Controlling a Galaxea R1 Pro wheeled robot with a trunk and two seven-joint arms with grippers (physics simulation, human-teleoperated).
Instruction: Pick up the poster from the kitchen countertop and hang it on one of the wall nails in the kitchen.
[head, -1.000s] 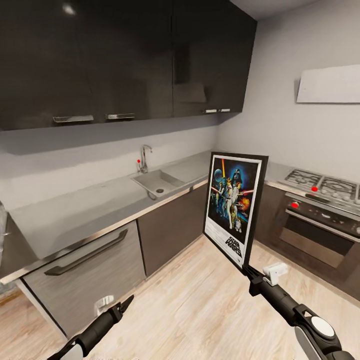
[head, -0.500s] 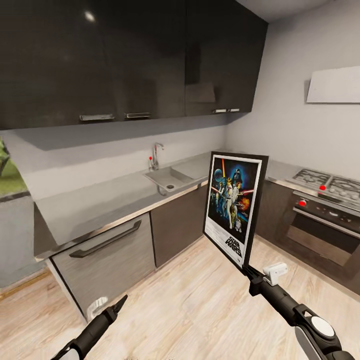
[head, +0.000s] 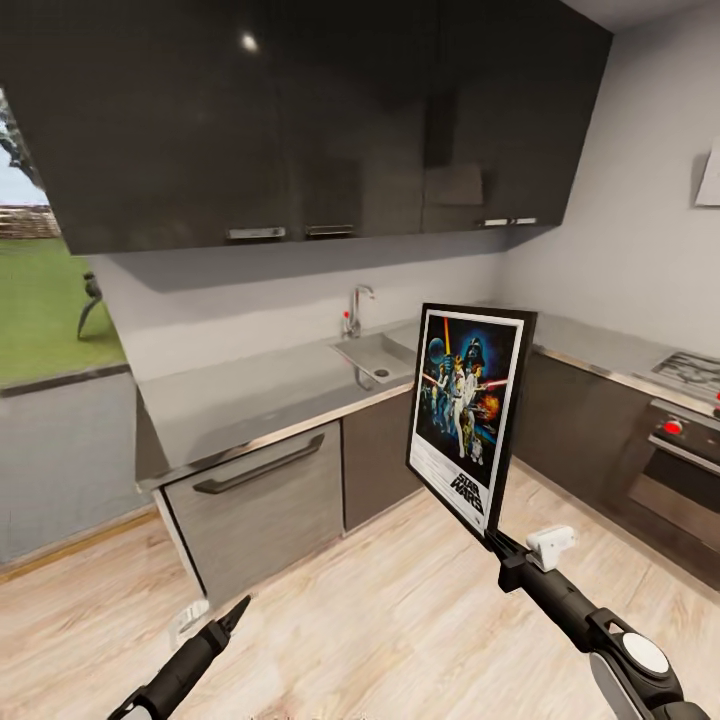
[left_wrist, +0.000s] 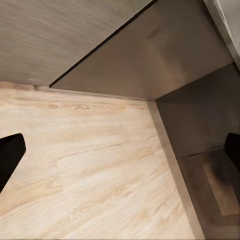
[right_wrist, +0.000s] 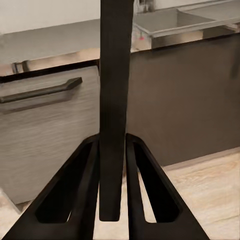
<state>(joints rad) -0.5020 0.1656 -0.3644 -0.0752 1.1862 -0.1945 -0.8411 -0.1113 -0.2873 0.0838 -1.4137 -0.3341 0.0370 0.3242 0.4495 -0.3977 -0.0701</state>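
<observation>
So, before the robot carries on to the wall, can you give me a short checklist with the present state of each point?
1. Right gripper shut on poster's lower edge: ok.
2. Poster off the countertop: ok.
3. Poster upright: ok, slightly tilted.
4. Left gripper free: ok, open, low over the floor.
5. Wall nail in sight: not ok.
6. Poster's hanging hook: cannot tell.

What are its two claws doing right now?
Left gripper: open, holding nothing.
Right gripper: closed on the poster, gripping its bottom edge.
</observation>
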